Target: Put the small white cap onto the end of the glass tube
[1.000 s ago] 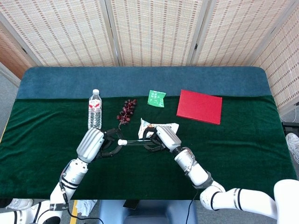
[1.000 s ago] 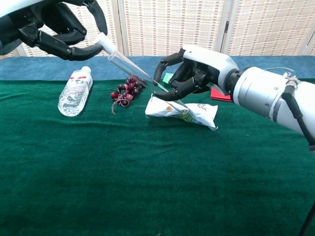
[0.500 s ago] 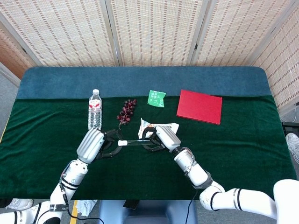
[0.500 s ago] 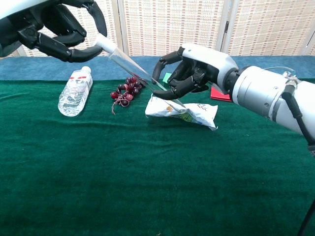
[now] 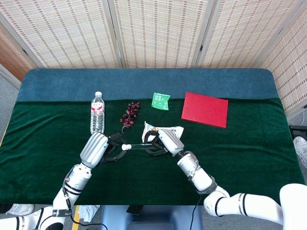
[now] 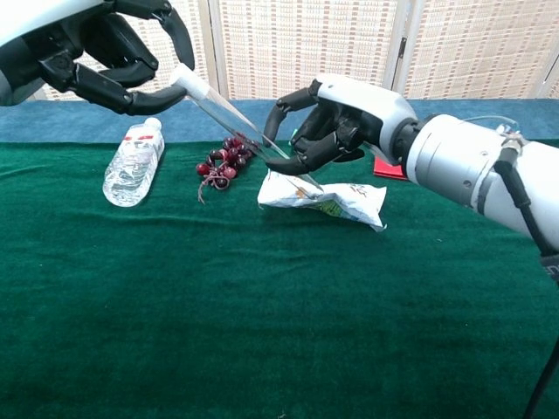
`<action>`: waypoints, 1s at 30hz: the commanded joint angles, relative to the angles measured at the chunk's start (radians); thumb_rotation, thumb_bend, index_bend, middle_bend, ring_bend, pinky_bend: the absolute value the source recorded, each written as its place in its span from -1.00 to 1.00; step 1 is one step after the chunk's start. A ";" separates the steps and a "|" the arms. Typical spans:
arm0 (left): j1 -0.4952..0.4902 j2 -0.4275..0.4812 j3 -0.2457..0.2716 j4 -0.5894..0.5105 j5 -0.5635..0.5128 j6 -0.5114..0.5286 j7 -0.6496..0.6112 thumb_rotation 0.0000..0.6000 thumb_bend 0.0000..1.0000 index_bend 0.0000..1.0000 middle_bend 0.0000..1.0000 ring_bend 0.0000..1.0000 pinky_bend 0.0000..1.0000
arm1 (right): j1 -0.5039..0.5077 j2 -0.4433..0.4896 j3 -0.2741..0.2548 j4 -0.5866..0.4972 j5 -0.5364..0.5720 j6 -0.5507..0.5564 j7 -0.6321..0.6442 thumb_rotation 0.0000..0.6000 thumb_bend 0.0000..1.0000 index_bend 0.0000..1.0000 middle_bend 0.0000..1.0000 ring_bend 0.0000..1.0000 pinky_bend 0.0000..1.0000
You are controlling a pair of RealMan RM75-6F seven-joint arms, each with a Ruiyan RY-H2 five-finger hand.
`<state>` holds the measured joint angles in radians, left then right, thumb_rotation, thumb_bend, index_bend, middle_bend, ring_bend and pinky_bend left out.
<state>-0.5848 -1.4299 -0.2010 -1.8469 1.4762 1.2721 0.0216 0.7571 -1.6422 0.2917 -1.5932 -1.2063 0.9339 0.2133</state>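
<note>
Glass tube [image 6: 236,127] held off the table, slanting down from L to R in chest view. R hand [image 6: 336,122] grips its lower end w/ fingers curled round it, above the snack packet [image 6: 323,199]. Small white cap [image 6: 185,82] sits at tube's upper end, pinched by L hand [image 6: 105,52]; how far it is seated cannot be told. Water bottle [image 5: 97,113] and grapes [image 5: 130,113] lie behind on green cloth [image 5: 240,158].
</note>
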 commanded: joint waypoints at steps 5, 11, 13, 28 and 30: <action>-0.004 -0.008 0.000 0.005 0.001 -0.002 0.009 1.00 -0.05 0.31 1.00 0.72 0.73 | 0.006 -0.003 0.003 -0.009 0.006 -0.002 -0.008 1.00 0.72 0.80 1.00 1.00 1.00; -0.004 -0.010 0.001 0.008 -0.002 -0.004 0.008 1.00 -0.05 0.32 1.00 0.72 0.73 | 0.008 -0.005 0.004 -0.010 0.009 -0.001 -0.010 1.00 0.72 0.81 1.00 1.00 1.00; -0.004 -0.010 0.002 0.009 -0.002 -0.004 0.009 1.00 -0.05 0.31 1.00 0.72 0.73 | 0.008 -0.006 0.004 -0.009 0.010 -0.001 -0.010 1.00 0.72 0.81 1.00 1.00 1.00; -0.003 0.059 0.025 -0.022 -0.025 -0.055 0.026 1.00 -0.38 -0.98 0.93 0.63 0.73 | -0.010 0.047 -0.037 -0.028 0.040 -0.006 -0.096 1.00 0.72 0.81 1.00 1.00 1.00; 0.002 0.072 0.030 -0.023 -0.026 -0.056 0.025 1.00 -0.41 -1.00 0.88 0.59 0.73 | -0.015 0.061 -0.053 -0.031 0.051 -0.010 -0.127 1.00 0.72 0.81 1.00 1.00 1.00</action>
<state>-0.5851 -1.3620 -0.1734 -1.8690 1.4510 1.2172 0.0468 0.7476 -1.5937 0.2521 -1.6196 -1.1648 0.9266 0.1059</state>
